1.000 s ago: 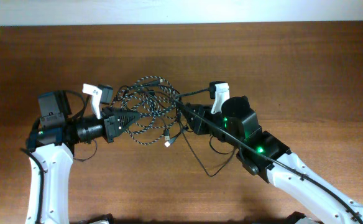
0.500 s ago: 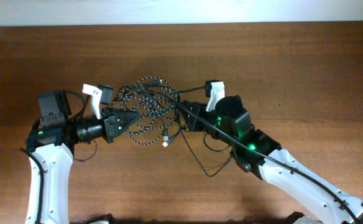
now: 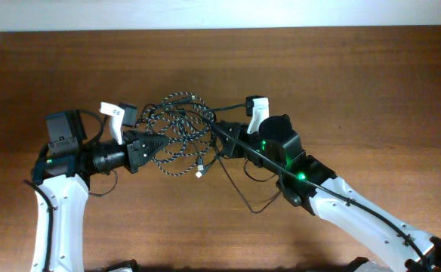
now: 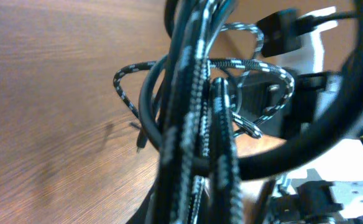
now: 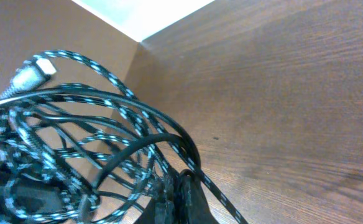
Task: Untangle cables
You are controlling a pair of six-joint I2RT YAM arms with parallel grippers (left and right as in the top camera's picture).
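Observation:
The braided black-and-white cable [image 3: 177,137] and the thinner plain black cable [image 3: 239,195] lie knotted together in a loose bundle between my two grippers. My left gripper [image 3: 158,143] is shut on the bundle's left side; the strands fill the left wrist view [image 4: 197,137]. My right gripper [image 3: 219,137] is shut on the bundle's right side, with braided loops [image 5: 116,134] fanning out in front of it. A silver plug [image 3: 199,173] hangs at the bundle's lower edge. A black loop trails toward the front.
The wooden table [image 3: 356,83] stretches to the right and back. A white wall edge [image 3: 220,15] runs along the far side. Each arm's white camera mount [image 3: 113,115] stands close to the bundle.
My right gripper has moved slightly left and up toward the bundle, pressing the loops closer together. The left arm has stayed still.

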